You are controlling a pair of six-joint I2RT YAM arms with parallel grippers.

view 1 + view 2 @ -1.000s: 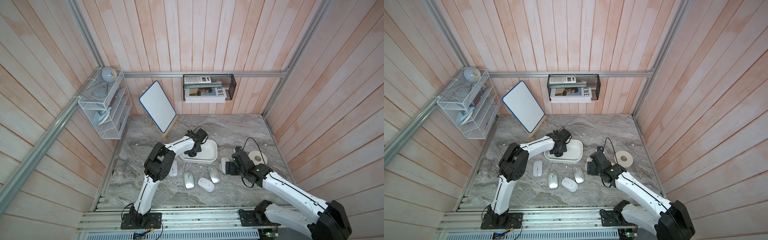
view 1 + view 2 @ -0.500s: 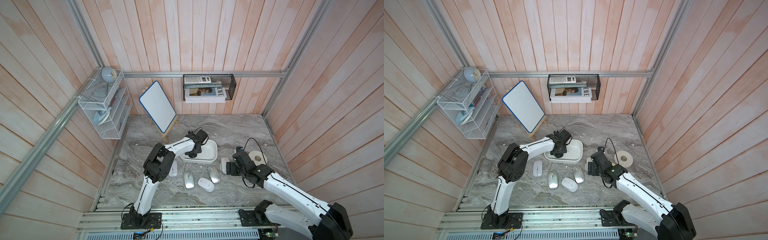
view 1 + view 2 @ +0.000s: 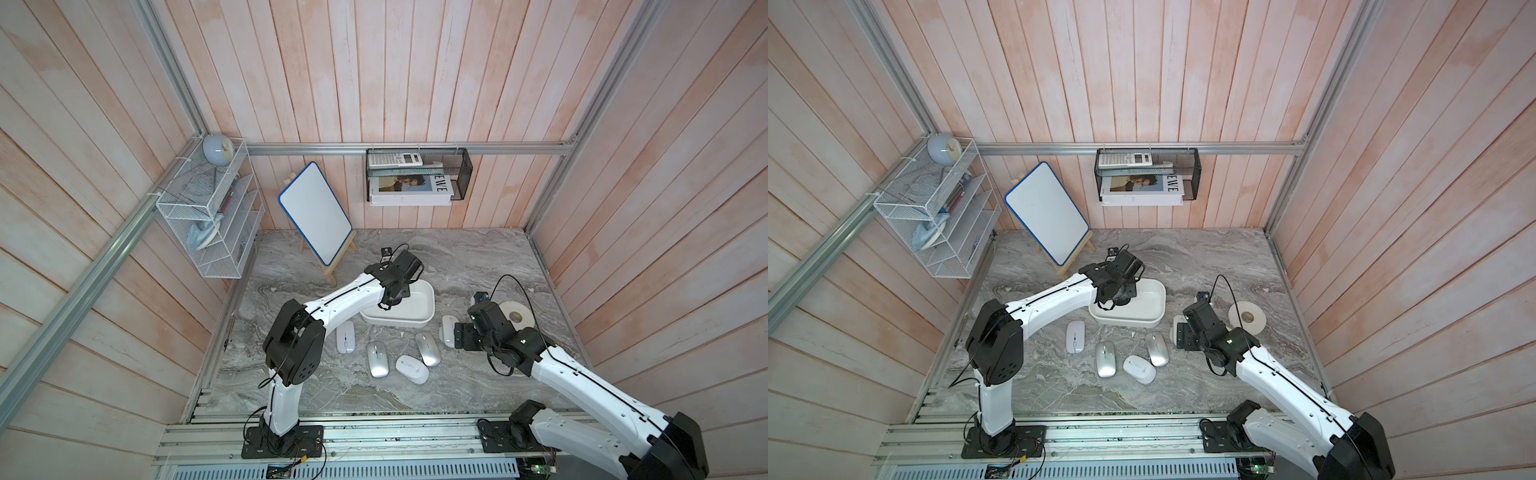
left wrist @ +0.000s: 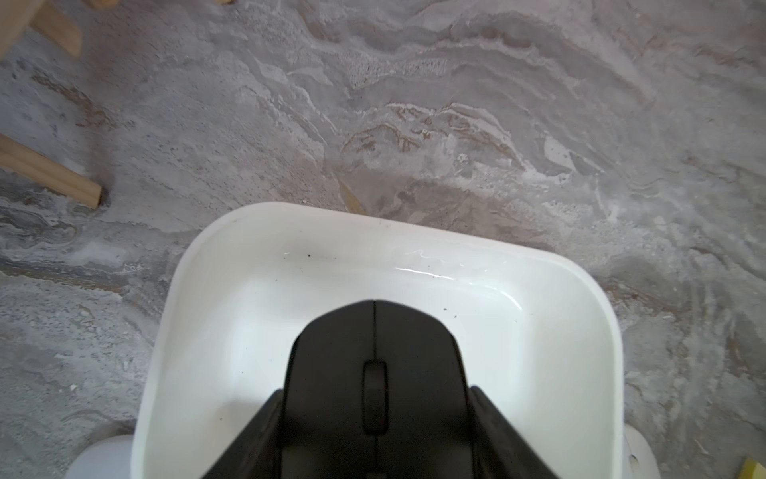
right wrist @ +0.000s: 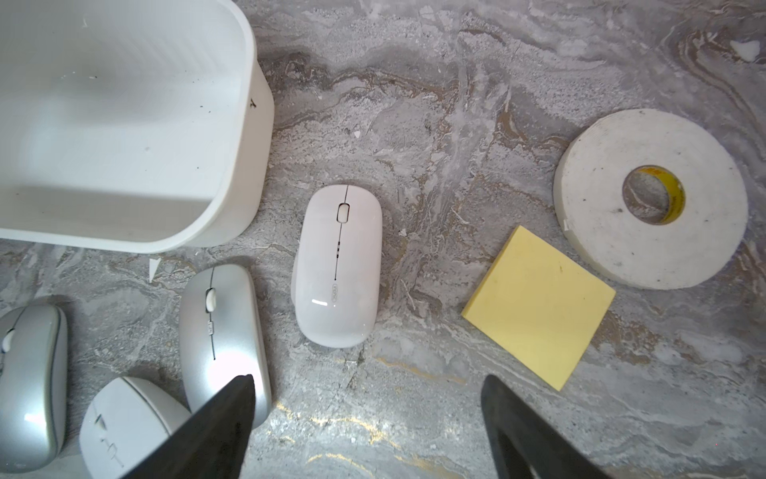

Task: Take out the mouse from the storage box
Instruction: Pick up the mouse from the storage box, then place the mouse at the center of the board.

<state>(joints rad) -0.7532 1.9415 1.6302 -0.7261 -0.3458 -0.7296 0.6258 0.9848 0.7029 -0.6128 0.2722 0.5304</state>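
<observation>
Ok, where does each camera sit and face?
Top views: high above the front, looking down on the left arm, right arm and table.
Left wrist: over the storage box, looking in; jaws grip the black mouse.
Right wrist: low over the white mouse; open jaws show.
All views share the storage box.

The storage box (image 4: pixel 232 331) looks glossy smooth plastic, the mouse (image 4: pixel 373 352) matt black plastic.
</observation>
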